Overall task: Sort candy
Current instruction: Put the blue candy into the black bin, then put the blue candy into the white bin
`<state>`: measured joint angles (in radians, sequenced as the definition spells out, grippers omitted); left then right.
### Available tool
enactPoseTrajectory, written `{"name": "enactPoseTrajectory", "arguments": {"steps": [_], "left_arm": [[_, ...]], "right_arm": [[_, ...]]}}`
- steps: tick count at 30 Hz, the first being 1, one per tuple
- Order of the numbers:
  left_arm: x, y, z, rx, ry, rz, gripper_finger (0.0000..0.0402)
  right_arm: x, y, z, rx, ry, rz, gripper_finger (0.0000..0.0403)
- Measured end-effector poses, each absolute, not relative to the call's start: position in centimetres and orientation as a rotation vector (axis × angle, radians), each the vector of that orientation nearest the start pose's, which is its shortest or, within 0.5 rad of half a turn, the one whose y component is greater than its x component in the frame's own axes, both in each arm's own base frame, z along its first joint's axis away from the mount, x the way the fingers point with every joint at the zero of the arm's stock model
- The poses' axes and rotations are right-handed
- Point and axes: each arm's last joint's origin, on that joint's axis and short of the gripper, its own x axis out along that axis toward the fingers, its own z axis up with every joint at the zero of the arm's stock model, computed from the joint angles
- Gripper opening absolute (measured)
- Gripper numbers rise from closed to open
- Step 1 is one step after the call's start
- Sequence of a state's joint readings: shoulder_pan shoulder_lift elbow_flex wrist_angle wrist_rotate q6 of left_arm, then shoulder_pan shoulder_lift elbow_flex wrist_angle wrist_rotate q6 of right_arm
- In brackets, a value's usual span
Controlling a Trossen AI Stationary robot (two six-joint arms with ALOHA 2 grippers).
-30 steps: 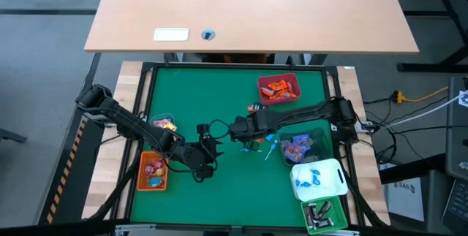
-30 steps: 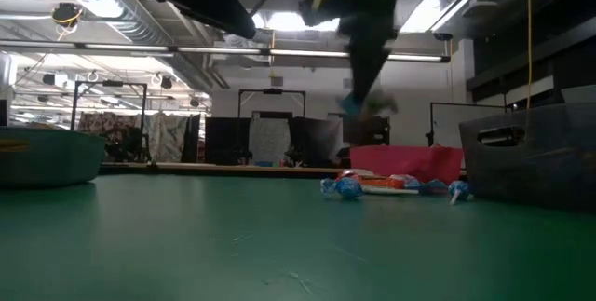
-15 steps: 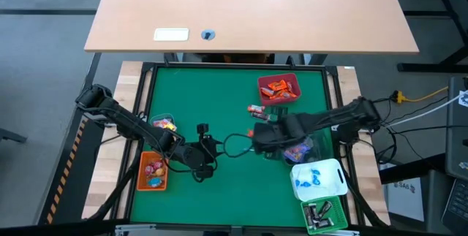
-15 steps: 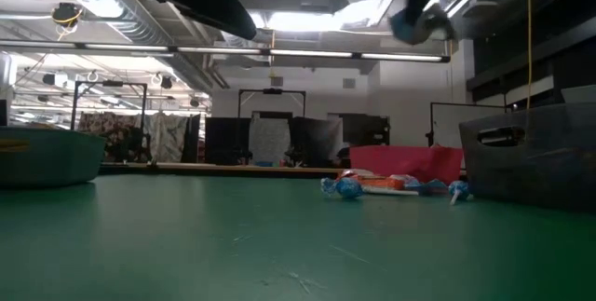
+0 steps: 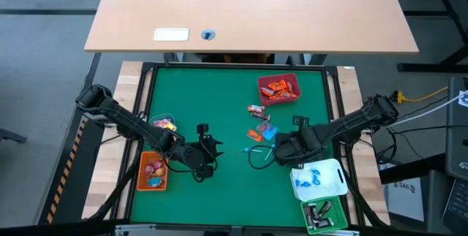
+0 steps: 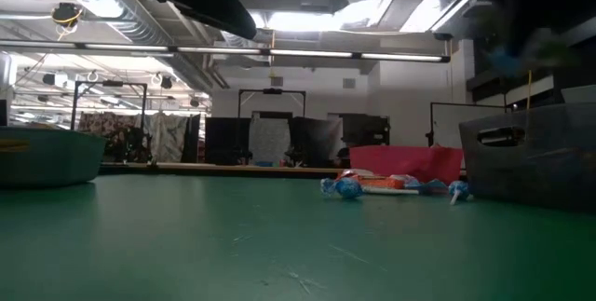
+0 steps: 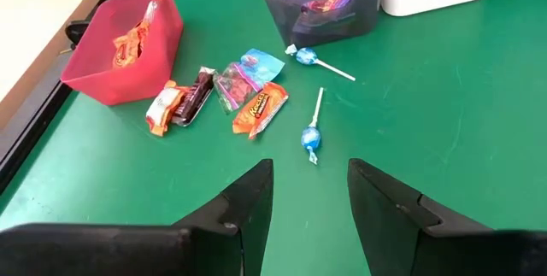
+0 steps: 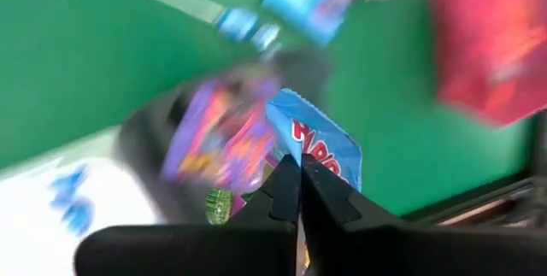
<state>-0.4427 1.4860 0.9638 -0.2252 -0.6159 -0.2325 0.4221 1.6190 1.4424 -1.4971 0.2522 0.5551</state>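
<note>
Grips a blue Haribo packet [image 8: 317,143] by its lower edge, right gripper [image 8: 299,165] clamped tight on the wrapper so the flat bag hangs free of the jaws for dropping. Carries it well away from the red bin [image 5: 278,88], toward the robot's side of the table, above the dark see-through bin [image 8: 205,152] of purple sweets and next to the white bin [image 5: 319,180] of blue ones; probably headed for the purple lot, judging by the packet's position.

Leaves the unsorted candy [image 7: 244,98] just beside the red bin on the green mat [image 5: 219,97]: a brown bar, an orange Reese's, a blue-pink packet, plus two blue lollipops [image 7: 310,138] a little farther from the red bin.

Keeps the left gripper [image 7: 309,171] well apart from the red bin, fingers parted and empty, aimed at the nearer lollipop, likely waiting so the arms do not cross.
</note>
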Motion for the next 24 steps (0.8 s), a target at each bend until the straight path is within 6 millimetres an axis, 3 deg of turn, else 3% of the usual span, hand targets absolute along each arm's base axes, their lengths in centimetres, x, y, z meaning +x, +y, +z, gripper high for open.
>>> {"name": "enactPoseTrajectory", "arguments": {"steps": [6, 16, 24], "left_arm": [[28.5, -11.6, 23.4, 0.154, 0.619, 0.238, 0.0141], [28.5, -11.6, 23.4, 0.154, 0.619, 0.238, 0.0141], [28.5, -11.6, 23.4, 0.154, 0.619, 0.238, 0.0141]], "right_arm": [[24.8, 11.1, 27.5, 0.046, 1.687, -0.170, 0.0005], [24.7, 11.0, 27.3, 0.072, 1.695, -0.198, 0.0011], [24.7, 10.9, 27.3, 0.093, 1.692, -0.233, 0.0103]]}}
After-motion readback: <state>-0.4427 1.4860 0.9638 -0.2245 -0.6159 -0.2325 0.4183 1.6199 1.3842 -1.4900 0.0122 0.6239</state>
